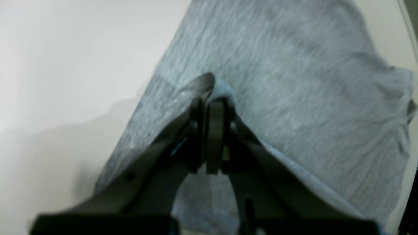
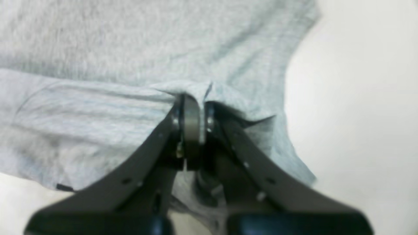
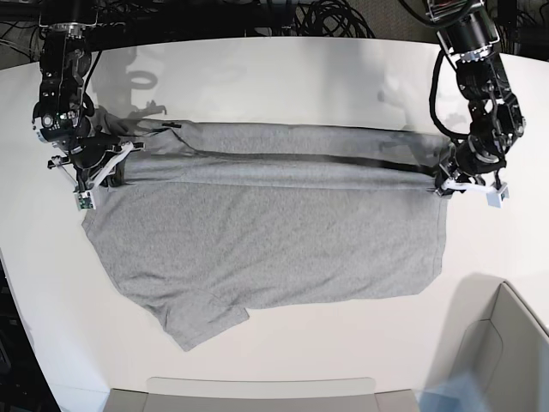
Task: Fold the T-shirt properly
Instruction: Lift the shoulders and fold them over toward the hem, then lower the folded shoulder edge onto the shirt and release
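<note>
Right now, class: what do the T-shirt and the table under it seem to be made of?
T-shirt: soft knit, probably cotton jersey, matte heather-grey; its flecked weave drapes and creases where each pincer pinches it.
Table: hard, smooth white surface, perhaps laminate; faint sheen with soft shadows.

Black arms point(image 3: 62, 77), white-tipped end effectors point(image 3: 93, 172)

White tabletop point(image 3: 300, 77), black cables point(image 3: 326, 15) behind, possibly grey bin point(image 3: 506, 343)
</note>
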You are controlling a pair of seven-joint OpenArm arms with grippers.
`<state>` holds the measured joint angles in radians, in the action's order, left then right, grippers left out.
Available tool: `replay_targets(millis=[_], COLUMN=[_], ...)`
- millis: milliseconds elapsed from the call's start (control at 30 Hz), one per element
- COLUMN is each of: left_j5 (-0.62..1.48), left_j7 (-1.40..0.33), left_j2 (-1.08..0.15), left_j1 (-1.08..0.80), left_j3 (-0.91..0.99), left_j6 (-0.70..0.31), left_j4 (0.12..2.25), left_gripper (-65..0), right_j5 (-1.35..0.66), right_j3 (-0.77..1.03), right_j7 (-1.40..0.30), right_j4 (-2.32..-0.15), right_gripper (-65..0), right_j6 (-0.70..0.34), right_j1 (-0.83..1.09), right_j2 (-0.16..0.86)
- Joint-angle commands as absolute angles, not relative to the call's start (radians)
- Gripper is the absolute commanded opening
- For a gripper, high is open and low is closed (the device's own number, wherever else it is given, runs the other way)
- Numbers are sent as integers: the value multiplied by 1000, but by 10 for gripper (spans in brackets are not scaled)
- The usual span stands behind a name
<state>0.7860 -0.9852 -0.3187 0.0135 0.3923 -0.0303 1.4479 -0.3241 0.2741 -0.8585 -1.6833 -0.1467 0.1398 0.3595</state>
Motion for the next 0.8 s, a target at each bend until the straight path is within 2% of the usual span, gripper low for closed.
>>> replay_targets(millis=[0, 433, 667, 767], left_j5=[788, 788, 788, 788], left_j7=[-960, -895, -894, -894], left_j2=[-338, -344, -344, -344], left_j1=[27, 70, 74, 73], left_j3=[397, 341, 341, 343], left_j6=[-33, -33, -33, -33], left_j4=[1452, 1354, 1357, 1362], left_gripper=[-650, -650, -650, -577], right_j5=[-323, -323, -323, -328], right_j3=[278, 277, 277, 277], right_j7=[-834, -829, -757, -757], right_j4=[-1689, -1535, -1488, -1492], right_gripper=[-650, -650, -650, -531], right_j6=[-145, -145, -145, -145], right_j1=[107, -30, -51, -50], right_j2=[378, 380, 384, 384])
